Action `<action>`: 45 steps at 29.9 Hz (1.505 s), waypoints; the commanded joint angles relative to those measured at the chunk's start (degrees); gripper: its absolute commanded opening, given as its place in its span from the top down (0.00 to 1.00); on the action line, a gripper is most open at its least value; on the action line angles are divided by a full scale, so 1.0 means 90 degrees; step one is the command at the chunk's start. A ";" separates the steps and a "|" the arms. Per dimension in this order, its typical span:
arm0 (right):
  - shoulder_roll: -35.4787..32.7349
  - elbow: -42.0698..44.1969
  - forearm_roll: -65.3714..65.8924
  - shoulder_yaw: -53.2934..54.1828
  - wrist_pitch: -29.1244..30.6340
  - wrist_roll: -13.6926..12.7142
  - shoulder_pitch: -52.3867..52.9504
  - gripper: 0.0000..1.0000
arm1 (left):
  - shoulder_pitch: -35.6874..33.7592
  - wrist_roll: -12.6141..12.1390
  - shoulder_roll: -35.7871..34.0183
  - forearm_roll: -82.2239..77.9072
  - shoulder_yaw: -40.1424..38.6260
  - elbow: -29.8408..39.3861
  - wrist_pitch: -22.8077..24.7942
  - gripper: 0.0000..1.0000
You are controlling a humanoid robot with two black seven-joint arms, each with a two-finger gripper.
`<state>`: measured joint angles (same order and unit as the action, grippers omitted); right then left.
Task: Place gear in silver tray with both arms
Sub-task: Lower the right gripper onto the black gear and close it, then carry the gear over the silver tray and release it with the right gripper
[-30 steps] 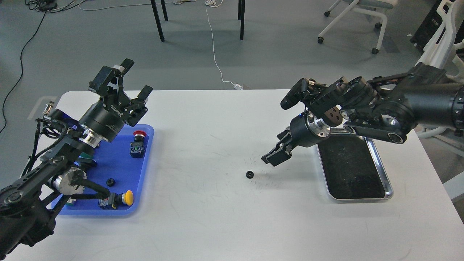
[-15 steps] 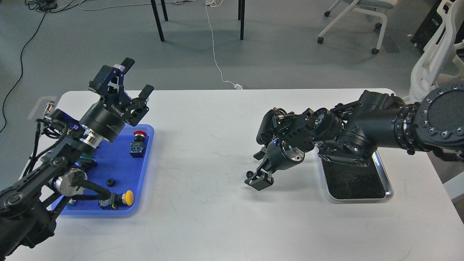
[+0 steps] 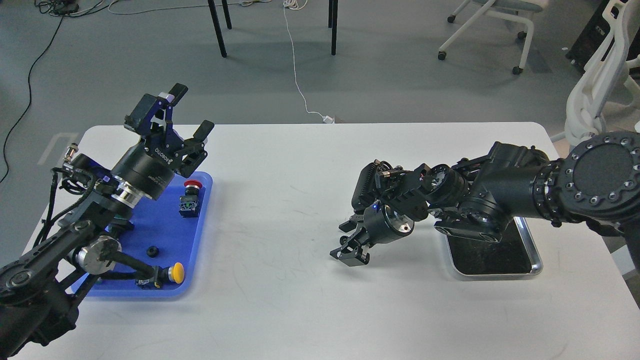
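One gear (image 3: 343,241) sat at right gripper (image 3: 348,251), grasp unclear; left gripper (image 3: 186,114) was spread, empty. One silver tray (image 3: 535,252), one blue tray (image 3: 202,210).

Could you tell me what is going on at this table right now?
The right tool is down at the white table, around a small black gear beside the silver tray; whether it grips the gear is unclear. The left tool is open, raised over the blue tray of parts.
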<state>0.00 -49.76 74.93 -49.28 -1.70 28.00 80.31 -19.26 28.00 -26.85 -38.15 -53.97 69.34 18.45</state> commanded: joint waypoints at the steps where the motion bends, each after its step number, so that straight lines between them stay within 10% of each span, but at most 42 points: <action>1: 0.0000 0.0061 0.0005 -0.0022 0.0003 0.0000 -0.0007 0.48 | 0.0001 0.0000 0.0025 0.0000 0.0000 0.0000 0.0001 0.02; 5: 0.0000 0.0090 -0.0005 -0.0022 0.0013 0.0000 -0.0007 0.50 | -0.0009 0.0000 0.0025 0.0000 0.0000 0.0000 0.0001 0.02; 10: 0.0000 0.0090 0.0005 -0.0090 0.0052 0.0000 -0.0007 0.76 | -0.0009 0.0000 0.0005 0.0000 0.0000 0.0000 0.0001 0.02; 26: -0.0019 0.0080 -0.0024 -0.0159 0.0033 0.0000 0.0061 0.86 | 0.0001 0.0000 -0.0014 0.0000 -0.0009 0.0030 0.0001 0.02; 45: -0.3523 -0.0701 0.0210 -0.0139 0.0111 0.0000 0.0823 0.85 | -0.0009 0.0000 0.0064 -0.0039 0.0059 0.0079 0.0020 0.02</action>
<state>-27.14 -56.27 76.05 -49.34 -0.85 28.00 88.55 -19.31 28.00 -26.28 -38.32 -53.49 70.05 18.54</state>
